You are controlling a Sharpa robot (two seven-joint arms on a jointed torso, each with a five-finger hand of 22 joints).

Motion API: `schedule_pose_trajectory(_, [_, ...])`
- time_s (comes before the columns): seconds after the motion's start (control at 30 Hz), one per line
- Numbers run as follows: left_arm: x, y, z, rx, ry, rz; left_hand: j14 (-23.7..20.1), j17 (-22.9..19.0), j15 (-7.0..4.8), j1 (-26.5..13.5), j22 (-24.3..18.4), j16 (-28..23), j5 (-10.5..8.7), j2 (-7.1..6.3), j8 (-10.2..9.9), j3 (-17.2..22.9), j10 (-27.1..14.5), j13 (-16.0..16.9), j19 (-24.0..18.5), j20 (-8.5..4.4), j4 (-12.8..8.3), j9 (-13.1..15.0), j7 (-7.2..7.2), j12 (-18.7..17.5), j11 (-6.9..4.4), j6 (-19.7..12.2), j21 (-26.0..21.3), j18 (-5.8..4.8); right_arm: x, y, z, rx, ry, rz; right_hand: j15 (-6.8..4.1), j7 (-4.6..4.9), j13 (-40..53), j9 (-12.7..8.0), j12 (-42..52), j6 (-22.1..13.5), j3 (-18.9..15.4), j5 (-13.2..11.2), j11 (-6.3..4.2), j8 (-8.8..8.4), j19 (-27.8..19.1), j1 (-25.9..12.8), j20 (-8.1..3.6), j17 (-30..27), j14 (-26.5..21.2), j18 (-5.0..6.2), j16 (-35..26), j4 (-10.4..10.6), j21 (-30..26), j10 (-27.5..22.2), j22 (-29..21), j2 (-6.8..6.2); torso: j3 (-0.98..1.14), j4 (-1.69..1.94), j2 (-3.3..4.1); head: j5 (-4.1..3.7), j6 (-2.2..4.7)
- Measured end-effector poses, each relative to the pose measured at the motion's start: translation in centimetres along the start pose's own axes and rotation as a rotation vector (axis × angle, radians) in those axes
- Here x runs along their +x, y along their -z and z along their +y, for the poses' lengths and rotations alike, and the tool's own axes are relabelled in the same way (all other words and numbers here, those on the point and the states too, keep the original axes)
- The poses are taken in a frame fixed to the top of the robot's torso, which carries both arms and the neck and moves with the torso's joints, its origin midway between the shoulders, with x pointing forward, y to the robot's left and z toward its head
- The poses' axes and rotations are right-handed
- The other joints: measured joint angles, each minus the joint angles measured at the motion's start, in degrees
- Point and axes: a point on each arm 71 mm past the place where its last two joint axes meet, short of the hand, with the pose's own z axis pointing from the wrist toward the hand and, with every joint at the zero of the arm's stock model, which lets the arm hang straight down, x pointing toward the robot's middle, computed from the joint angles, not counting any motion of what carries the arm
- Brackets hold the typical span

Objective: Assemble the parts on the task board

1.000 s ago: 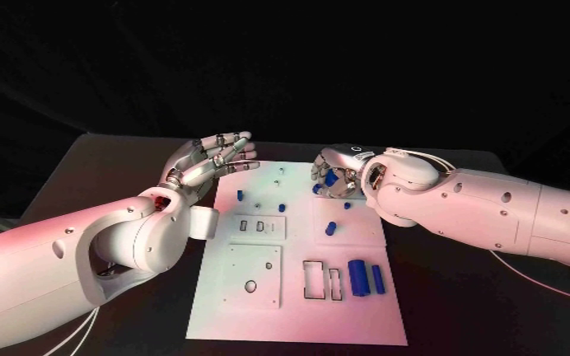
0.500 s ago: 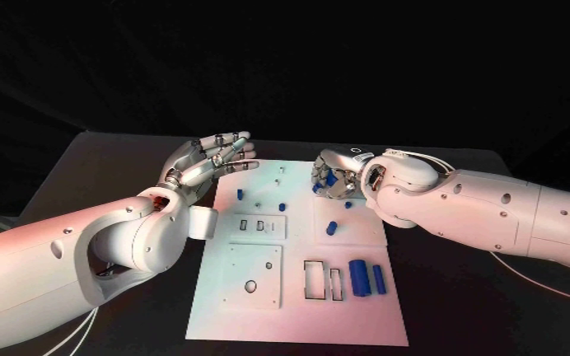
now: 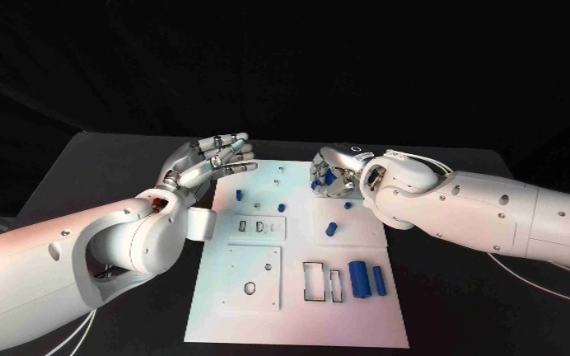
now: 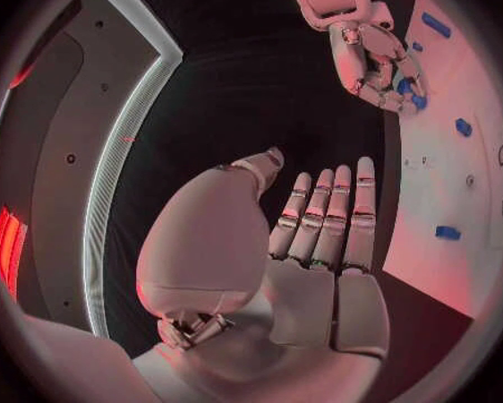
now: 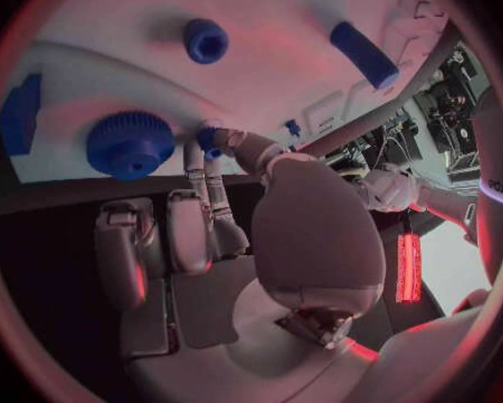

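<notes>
Blue part [image 5: 208, 140] pinched at right hand [image 3: 334, 173] fingertips (over task board [image 3: 297, 306])

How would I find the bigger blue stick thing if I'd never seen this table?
Look at the flat white plastic task board in the middle of the black table. Near its front right part, beside two empty rectangular slots, two blue cylinders lie side by side. You want the thick blue cylinder, nearer the slots: it is fatter than the slim blue cylinder.

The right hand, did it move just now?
Hardly at all. In the head view the right hand has stayed near the far edge of the white board; the two blue bars stay put.
</notes>
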Motion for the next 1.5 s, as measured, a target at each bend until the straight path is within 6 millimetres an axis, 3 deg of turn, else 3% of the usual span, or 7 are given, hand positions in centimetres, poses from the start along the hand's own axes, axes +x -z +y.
schedule_pose_trajectory(0.3, [-0.1, 0.0, 0.0, -0.002, 0.000, -0.003, 0.00, 0.00, 0.00, -0.24, -0.07, 0.00, 0.00, 0.24, -0.23, 0.32, 0.00, 0.00, 0.00, 0.00, 0.00, -0.06, 0.21, 0.00, 0.00, -0.21, 0.00, 0.00, -0.6, 0.1, 1.1, -0.025, -0.009, -0.061, -0.21, 0.01, 0.00, 0.46, 0.38, -0.03, 0.08, -0.02, 0.01, 0.47, -0.01, 0.01, 0.01, -0.01, 0.21, 0.00, -0.01, -0.05, -0.01, 0.01, 0.04, -0.01, -0.04, 0.07, 0.13, 0.20, 0.40])
schedule_pose_trajectory(0.63, [-0.2, -0.1, -0.3, 0.005, 0.003, -0.008, 0.00, 0.00, 0.00, -0.24, -0.07, 0.00, 0.00, 0.24, -0.23, 0.32, 0.01, 0.00, 0.00, 0.00, 0.00, -0.05, 0.01, 0.00, -0.01, -0.41, 0.00, 0.00, -1.4, -1.7, 2.6, -0.042, 0.001, -0.132, -0.20, -0.06, -0.01, 1.49, 0.37, -0.16, 0.16, -0.07, 0.03, 0.47, 0.19, 0.03, -0.18, 0.06, 0.21, 0.00, 0.21, 0.02, -0.01, 0.03, 0.04, -0.03, 0.00, 0.16, 0.42, 0.34, 0.90])
schedule_pose_trajectory(0.97, [-0.8, -0.5, -0.5, 0.011, 0.003, -0.025, 0.00, 0.00, 0.00, -0.24, -0.12, 0.00, 0.00, 0.24, -0.23, 0.32, 0.01, 0.00, 0.00, 0.00, 0.00, -0.05, 0.01, 0.00, -0.01, -0.41, 0.00, 0.00, -1.6, -3.1, 3.5, -0.044, 0.005, -0.163, -0.20, 0.02, -0.01, 1.51, 0.35, -0.25, 0.39, -0.29, 0.04, 0.47, 0.19, 0.08, -0.18, 0.06, 0.21, 0.00, 0.21, -0.04, -0.01, 0.03, 0.03, -0.08, -0.07, 0.37, 0.53, 0.47, 0.90])
schedule_pose_trajectory(1.5, [-5.5, -2.1, -2.3, 0.070, -0.032, -0.146, -0.32, 0.15, 0.32, -0.47, -0.89, -0.45, 0.00, 0.45, -0.23, 1.35, -0.21, 0.00, -2.08, 0.22, -0.56, -0.04, 0.01, 0.00, 0.20, -0.40, -1.33, -0.01, -1.5, -4.4, 4.0, -0.039, 0.012, -0.173, -0.20, 0.02, -0.02, 1.69, 0.60, -0.46, 0.40, -0.11, 0.04, 0.75, 0.19, -0.10, -0.18, 0.05, 0.21, 0.00, 0.21, -0.03, -0.01, 0.03, 0.01, 0.10, -0.05, 0.33, 0.68, 1.27, 0.95])
